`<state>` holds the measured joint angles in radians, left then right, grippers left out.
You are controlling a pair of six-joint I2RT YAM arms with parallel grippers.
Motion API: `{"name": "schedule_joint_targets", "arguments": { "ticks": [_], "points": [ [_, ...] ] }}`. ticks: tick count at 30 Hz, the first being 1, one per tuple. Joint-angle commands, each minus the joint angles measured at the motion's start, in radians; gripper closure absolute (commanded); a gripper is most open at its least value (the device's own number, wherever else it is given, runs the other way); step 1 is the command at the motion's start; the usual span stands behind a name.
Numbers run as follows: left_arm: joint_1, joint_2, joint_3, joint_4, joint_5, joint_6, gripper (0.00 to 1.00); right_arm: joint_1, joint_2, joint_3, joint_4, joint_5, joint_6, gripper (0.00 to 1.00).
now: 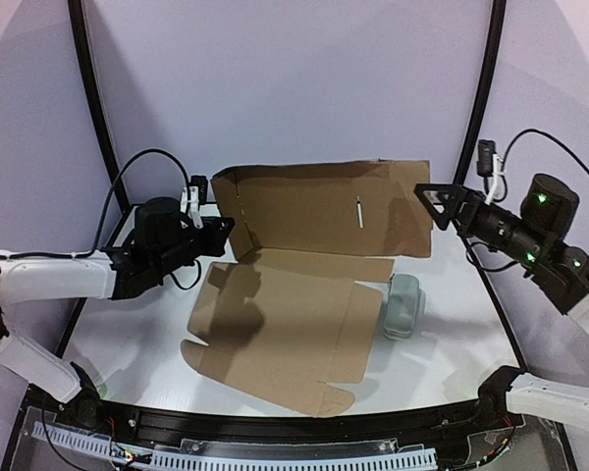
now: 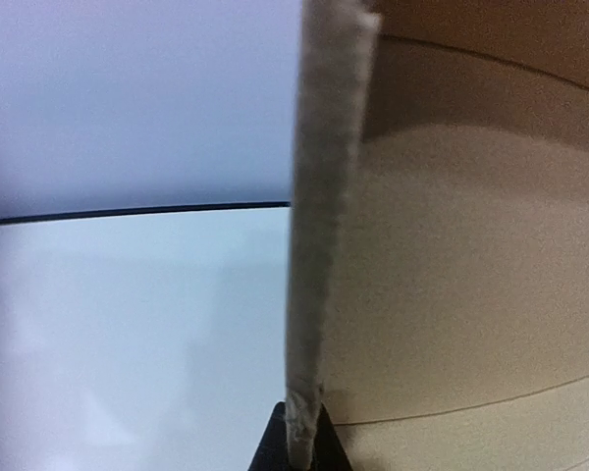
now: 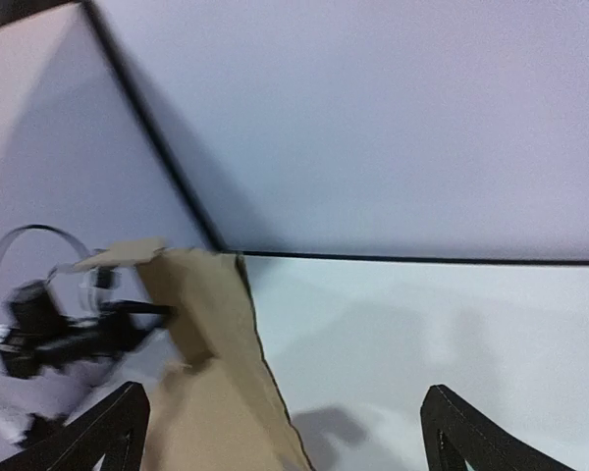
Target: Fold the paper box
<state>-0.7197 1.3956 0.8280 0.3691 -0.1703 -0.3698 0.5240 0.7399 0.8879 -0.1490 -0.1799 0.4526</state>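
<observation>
Closest to you, the paper box lies mostly flat on the white table. Its front flaps and rounded tabs point towards the arm bases and its broad middle panel is spread open. Just beside the sheet's right edge sits a small grey-green oblong object, which seems to touch the cardboard. Farther back, the box's rear panel stands up from the fold line. It faces you with a thin pale slit right of its centre and a short side flap bent forward at its left end. Your left gripper is at that left end with its jaws pressed together on the cardboard. In the left wrist view the raw corrugated edge runs straight up from between the dark fingertips. Your right gripper hovers at the panel's upper right corner with its jaws spread wide. In the right wrist view both fingers stand far apart, the cardboard rises near the left one, and nothing is clamped. Behind everything is the pale curved wall.
</observation>
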Motion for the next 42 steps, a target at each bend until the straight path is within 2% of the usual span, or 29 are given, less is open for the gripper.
{"name": "schedule_joint_targets", "arguments": {
  "ticks": [1,4,8,11,14,15,17,18,21,24,27,30,34,42],
  "points": [
    [-0.002,-0.07,0.036,-0.221,-0.104,0.136,0.99,0.007,-0.051,0.069,-0.346,0.31,-0.172,0.02],
    [-0.003,-0.094,0.048,-0.258,-0.123,0.181,0.99,0.008,-0.066,0.116,-0.361,0.281,-0.22,0.02],
    [-0.004,-0.115,0.084,-0.333,-0.071,0.261,0.99,0.007,0.036,0.273,-0.386,0.162,-0.295,0.02],
    [-0.005,-0.118,0.13,-0.418,0.03,0.321,0.99,0.007,0.261,0.483,-0.433,0.028,-0.39,0.02],
    [-0.014,-0.109,0.175,-0.473,0.013,0.328,0.99,0.029,0.444,0.662,-0.501,0.005,-0.418,0.02],
    [-0.029,-0.099,0.19,-0.481,-0.039,0.33,0.99,0.078,0.62,0.811,-0.557,0.052,-0.444,0.02],
    [-0.038,-0.089,0.204,-0.494,-0.076,0.33,0.99,0.146,0.736,0.962,-0.6,0.152,-0.494,0.02],
    [-0.046,-0.078,0.23,-0.507,-0.102,0.327,0.99,0.203,0.845,1.086,-0.65,0.269,-0.524,0.02],
    [-0.058,-0.055,0.254,-0.526,-0.139,0.319,0.99,0.267,1.081,1.354,-0.694,0.372,-0.574,0.02],
    [-0.071,-0.031,0.277,-0.544,-0.171,0.327,0.99,0.283,1.219,1.504,-0.688,0.405,-0.588,0.02],
    [-0.08,-0.008,0.308,-0.587,-0.212,0.323,0.99,0.299,1.283,1.556,-0.661,0.442,-0.614,0.02],
    [-0.092,0.02,0.347,-0.625,-0.25,0.313,0.99,0.329,1.291,1.491,-0.557,0.492,-0.685,0.02],
    [-0.097,0.035,0.352,-0.63,-0.256,0.318,0.99,0.332,1.303,1.46,-0.505,0.523,-0.728,0.02],
    [-0.098,0.052,0.368,-0.63,-0.252,0.298,0.99,0.34,1.339,1.421,-0.504,0.448,-0.721,0.02]
  ]
}}
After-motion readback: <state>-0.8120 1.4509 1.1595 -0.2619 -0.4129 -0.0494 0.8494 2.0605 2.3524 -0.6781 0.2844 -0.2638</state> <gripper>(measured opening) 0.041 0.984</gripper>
